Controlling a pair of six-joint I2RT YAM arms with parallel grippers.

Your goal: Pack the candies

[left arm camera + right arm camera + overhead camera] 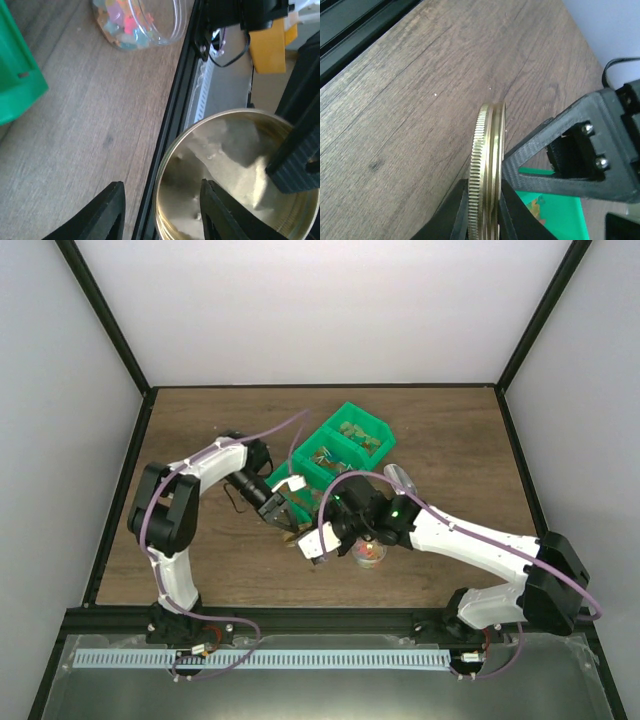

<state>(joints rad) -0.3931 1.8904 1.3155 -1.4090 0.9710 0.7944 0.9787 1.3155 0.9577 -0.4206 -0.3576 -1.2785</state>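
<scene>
We see a brown wood-grain table [200, 420], framed in black along its edges. Directly on it, toward the far middle, stands a green bin [345, 445] with three compartments. A clear jar [370, 554] stands nearer the front edge, apart from the bin. A few tiny pale specks [436, 94] dot the bare surface.

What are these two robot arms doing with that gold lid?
The right gripper is clamped on a gold lid, holding it on edge above the wooden table. The left gripper is open, with a finger on either side of the same lid's rim. A glass jar with colourful candies in it sits on the table near a green bin. The jar is not capped yet.
</scene>
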